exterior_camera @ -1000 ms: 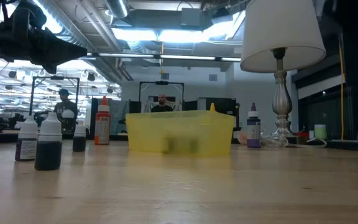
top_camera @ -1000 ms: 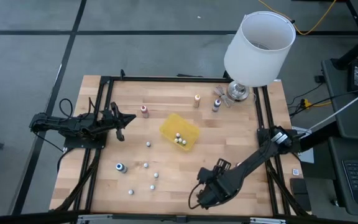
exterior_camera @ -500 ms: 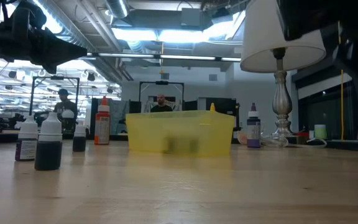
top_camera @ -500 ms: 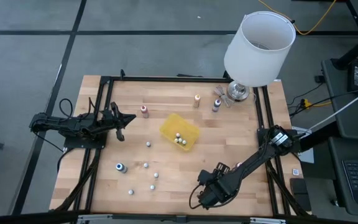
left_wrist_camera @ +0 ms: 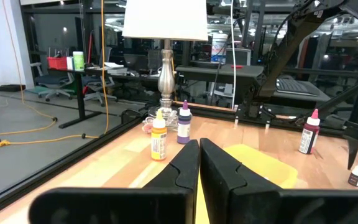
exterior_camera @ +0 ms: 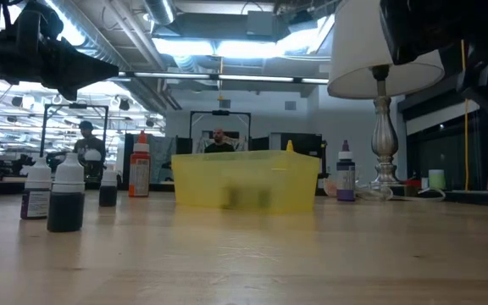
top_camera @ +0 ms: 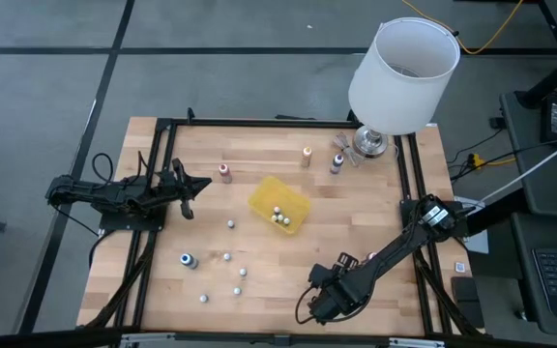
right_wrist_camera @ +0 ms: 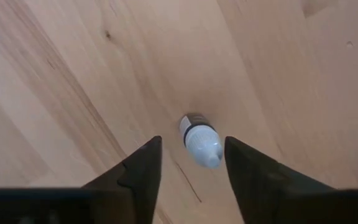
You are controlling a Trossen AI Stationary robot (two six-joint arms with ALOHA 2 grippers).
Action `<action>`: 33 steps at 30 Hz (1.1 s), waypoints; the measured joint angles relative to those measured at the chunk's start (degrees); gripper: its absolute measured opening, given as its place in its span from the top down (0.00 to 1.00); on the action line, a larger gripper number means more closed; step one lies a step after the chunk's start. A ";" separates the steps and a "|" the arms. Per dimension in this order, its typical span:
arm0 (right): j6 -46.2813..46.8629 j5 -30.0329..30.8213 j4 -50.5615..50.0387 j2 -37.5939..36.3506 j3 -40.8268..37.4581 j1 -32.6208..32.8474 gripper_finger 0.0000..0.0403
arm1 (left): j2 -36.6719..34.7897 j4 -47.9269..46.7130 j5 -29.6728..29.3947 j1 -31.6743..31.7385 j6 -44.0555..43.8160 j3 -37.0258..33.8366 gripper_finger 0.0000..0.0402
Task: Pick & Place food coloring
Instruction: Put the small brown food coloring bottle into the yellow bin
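Food coloring bottles stand scattered on the wooden table: several small ones near the left front [top_camera: 226, 256], three taller ones at the far side [top_camera: 307, 155], and a few inside the yellow tray [top_camera: 279, 204]. My right gripper [top_camera: 311, 307] is at the near edge, pointing down and open. In the right wrist view its fingers stand on either side of one white-capped bottle [right_wrist_camera: 201, 140] that is upright on the table, without touching it. The high view hides this bottle under the gripper. My left gripper [top_camera: 193, 184] waits shut at the table's left side, above the table.
A lamp with a white shade [top_camera: 400, 72] stands at the far right corner. The black frame rails [top_camera: 158, 193] run along the table's left and right sides. In the low view the tray [exterior_camera: 246, 180] stands mid-table, dark bottles [exterior_camera: 66, 199] on the left. People show in the room behind.
My right gripper has come down a little toward the table, over the white-capped bottle. In the low view, part of the right arm has come into the picture's upper right.
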 joint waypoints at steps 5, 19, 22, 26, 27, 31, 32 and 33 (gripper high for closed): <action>-0.09 0.00 -0.04 0.00 0.00 0.00 0.70 | 0.00 0.00 0.00 0.01 0.00 -0.01 0.97; -9.30 0.04 -3.57 -1.55 1.95 -0.80 0.80 | 0.00 0.00 -0.02 0.00 0.00 0.02 0.98; -12.79 0.09 -7.28 -1.50 4.06 -1.72 0.80 | 0.00 0.00 -0.02 0.00 0.00 0.01 0.97; -18.67 0.20 -10.97 -1.51 7.23 -3.14 0.83 | 0.00 0.00 0.00 0.01 0.00 0.02 0.97; -20.13 0.21 -11.84 -1.51 8.11 -3.57 0.84 | 0.00 0.00 -0.02 -0.01 0.00 0.01 0.97; -25.93 0.13 -15.88 -1.51 11.93 -5.60 0.83 | 0.00 0.00 0.00 -0.02 0.00 0.02 0.98; -27.29 0.19 -17.18 -1.51 12.94 -6.24 0.82 | 0.00 0.00 0.00 0.00 0.00 -0.01 0.98; -28.70 0.21 -17.84 -1.51 13.92 -6.95 0.81 | 0.00 0.00 -0.01 0.00 0.00 0.00 0.98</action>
